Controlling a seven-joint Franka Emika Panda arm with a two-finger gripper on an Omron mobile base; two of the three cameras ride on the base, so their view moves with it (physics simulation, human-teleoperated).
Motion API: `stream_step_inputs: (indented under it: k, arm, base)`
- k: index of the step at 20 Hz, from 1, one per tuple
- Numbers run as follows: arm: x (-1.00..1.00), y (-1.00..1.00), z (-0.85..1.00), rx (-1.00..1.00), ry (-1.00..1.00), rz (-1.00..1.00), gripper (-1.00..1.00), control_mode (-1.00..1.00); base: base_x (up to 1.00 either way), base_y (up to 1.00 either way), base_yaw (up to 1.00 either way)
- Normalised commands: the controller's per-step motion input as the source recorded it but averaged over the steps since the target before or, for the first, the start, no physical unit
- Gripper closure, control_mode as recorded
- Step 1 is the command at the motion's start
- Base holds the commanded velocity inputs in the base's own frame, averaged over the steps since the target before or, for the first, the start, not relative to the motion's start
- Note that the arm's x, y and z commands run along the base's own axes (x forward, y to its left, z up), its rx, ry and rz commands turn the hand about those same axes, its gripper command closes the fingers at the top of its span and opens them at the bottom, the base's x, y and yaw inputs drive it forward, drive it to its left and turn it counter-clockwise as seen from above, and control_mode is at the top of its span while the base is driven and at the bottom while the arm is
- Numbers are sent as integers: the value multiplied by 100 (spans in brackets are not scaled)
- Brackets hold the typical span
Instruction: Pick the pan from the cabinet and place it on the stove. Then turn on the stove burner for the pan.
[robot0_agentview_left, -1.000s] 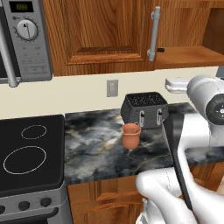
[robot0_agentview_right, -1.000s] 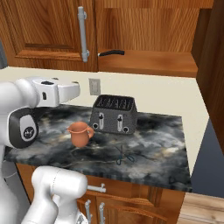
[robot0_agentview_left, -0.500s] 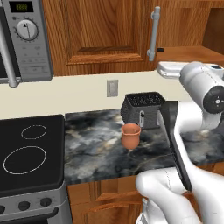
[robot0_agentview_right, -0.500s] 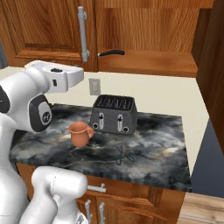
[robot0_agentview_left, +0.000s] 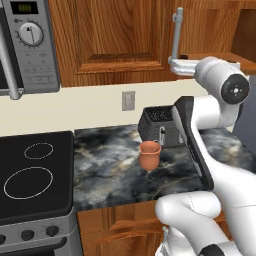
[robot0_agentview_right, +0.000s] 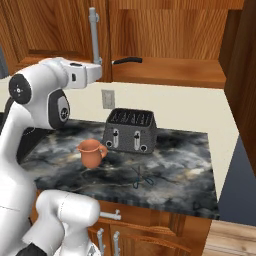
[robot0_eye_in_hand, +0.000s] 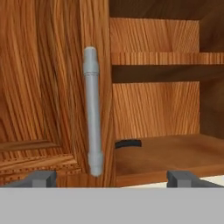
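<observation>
Pan handle lies level in cabinet, pointing right.

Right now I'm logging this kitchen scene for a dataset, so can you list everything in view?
cabinet: one, reddish-brown, on the wall, right side open.
bar handle: one, grey, upright on the closed door.
pan: one; only its black handle shows, on the open cabinet's lower shelf.
microwave: one, grey, above the stove.
stove: one, black, white rings, left of the counter.
counter: one, dark marbled.
toaster: one, dark grey, at the counter's back.
mug: one, terracotta, in front of the toaster.
wall outlet: one, pale grey.
gripper: one, open, facing the cabinet.
</observation>
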Motion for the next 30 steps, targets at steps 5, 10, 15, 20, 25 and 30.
stream_step_inputs:
  k: [5, 10, 15, 20, 25, 30]
  arm:
    - [39, 17, -1, 0, 1, 1, -100, -100]
    - [15, 0, 0, 0, -11, 12, -100, -100]
    - [1, 0, 0, 0, -14, 12, -100, -100]
    - [0, 0, 0, 0, -14, 4, -100, -100]
    - [6, 0, 0, -1, -4, 0, -100, -100]
    - [14, 0, 0, -2, 0, -2, -100, -100]
  base:
    - [0, 0, 0]
    - [0, 0, 0]
    - [0, 0, 0]
    - [0, 0, 0]
    - [0, 0, 0]
    - [0, 0, 0]
